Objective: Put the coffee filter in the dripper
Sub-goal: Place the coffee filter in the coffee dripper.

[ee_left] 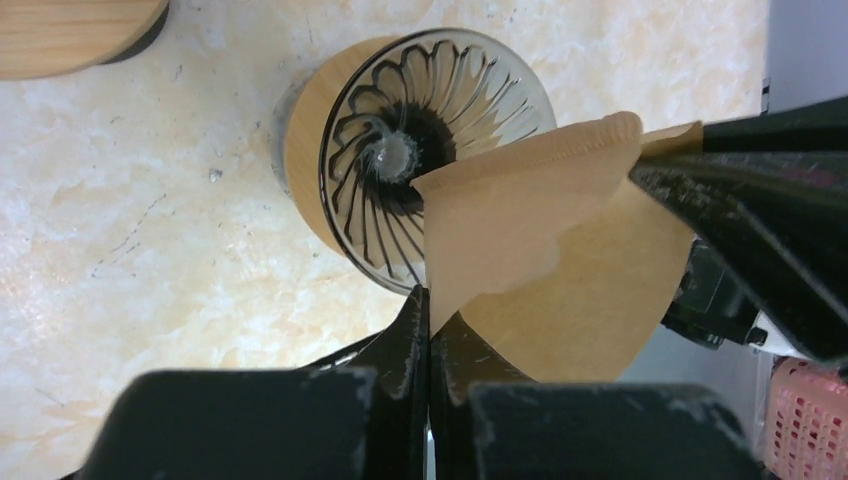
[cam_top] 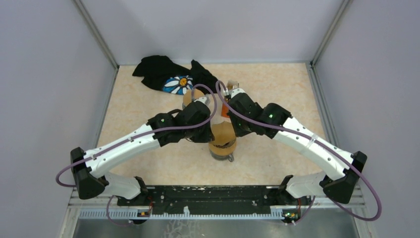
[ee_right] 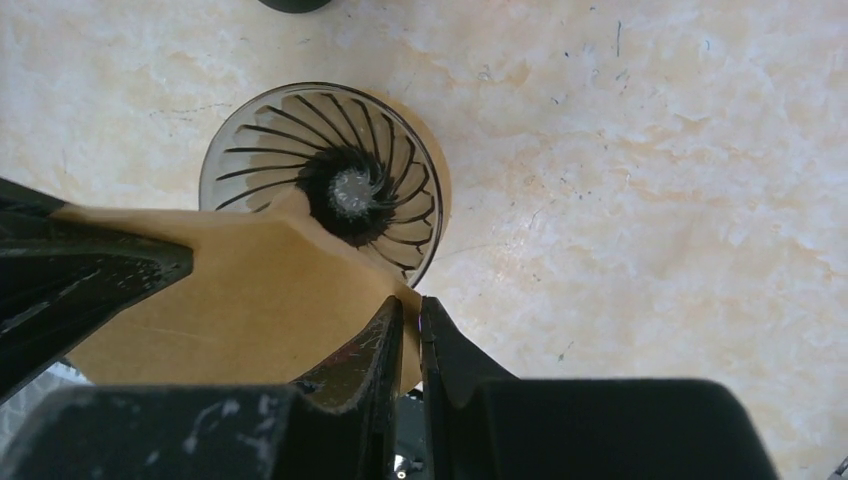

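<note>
A brown paper coffee filter (ee_left: 545, 240) hangs between both grippers, partly spread open, just above the dripper. It also shows in the right wrist view (ee_right: 250, 300) and the top view (cam_top: 222, 132). The dripper (ee_left: 420, 150) is a dark ribbed glass cone on a wooden collar, standing on a glass jug; it also shows in the right wrist view (ee_right: 340, 180). My left gripper (ee_left: 430, 300) is shut on one edge of the filter. My right gripper (ee_right: 411, 305) is shut on the opposite edge. In the top view the dripper (cam_top: 221, 150) is mostly hidden under the filter and arms.
A black cloth with a daisy print (cam_top: 171, 77) lies at the back of the table. A round wooden lid (ee_left: 70, 30) sits left of the dripper. A pink basket (ee_left: 805, 415) shows at the left wrist view's lower right. Walls enclose the table.
</note>
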`<state>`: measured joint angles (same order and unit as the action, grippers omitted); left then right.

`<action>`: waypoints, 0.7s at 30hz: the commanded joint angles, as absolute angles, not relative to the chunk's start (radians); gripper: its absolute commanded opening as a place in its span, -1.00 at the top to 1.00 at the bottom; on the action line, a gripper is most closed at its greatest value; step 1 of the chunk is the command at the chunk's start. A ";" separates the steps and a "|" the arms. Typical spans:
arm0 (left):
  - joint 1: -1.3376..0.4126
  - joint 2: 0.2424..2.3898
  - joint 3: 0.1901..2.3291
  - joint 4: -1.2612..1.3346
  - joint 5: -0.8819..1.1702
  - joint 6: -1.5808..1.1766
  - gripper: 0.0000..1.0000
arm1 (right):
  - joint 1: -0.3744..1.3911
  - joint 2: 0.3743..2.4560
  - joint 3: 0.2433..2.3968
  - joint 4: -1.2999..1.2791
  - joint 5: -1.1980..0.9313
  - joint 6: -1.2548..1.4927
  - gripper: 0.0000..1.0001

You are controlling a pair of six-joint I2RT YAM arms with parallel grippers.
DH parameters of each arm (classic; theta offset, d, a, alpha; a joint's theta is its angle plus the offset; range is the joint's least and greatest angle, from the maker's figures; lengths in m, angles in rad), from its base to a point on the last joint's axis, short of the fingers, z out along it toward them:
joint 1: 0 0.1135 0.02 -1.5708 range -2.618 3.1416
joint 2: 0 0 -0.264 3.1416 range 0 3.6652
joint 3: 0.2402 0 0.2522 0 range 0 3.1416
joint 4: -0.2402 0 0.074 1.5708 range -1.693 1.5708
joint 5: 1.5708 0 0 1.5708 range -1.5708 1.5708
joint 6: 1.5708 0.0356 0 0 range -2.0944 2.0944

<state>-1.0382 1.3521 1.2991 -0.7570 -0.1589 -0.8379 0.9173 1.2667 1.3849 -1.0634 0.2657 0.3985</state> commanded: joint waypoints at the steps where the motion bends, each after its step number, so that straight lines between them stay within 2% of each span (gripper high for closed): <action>1: -1.020 1.344 1.331 -0.825 -0.114 -0.813 1.00 | 0.882 1.243 1.380 -1.040 0.248 0.369 0.76; 21: -0.962 1.406 1.357 -0.790 -0.002 -0.741 1.00 | 0.848 1.287 1.382 -1.010 0.204 0.317 0.76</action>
<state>-0.9695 1.3933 1.3128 -0.7921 -0.0166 -0.7662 0.8589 1.2877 1.3724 -1.0443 0.2043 0.3351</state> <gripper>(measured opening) 0.005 0.121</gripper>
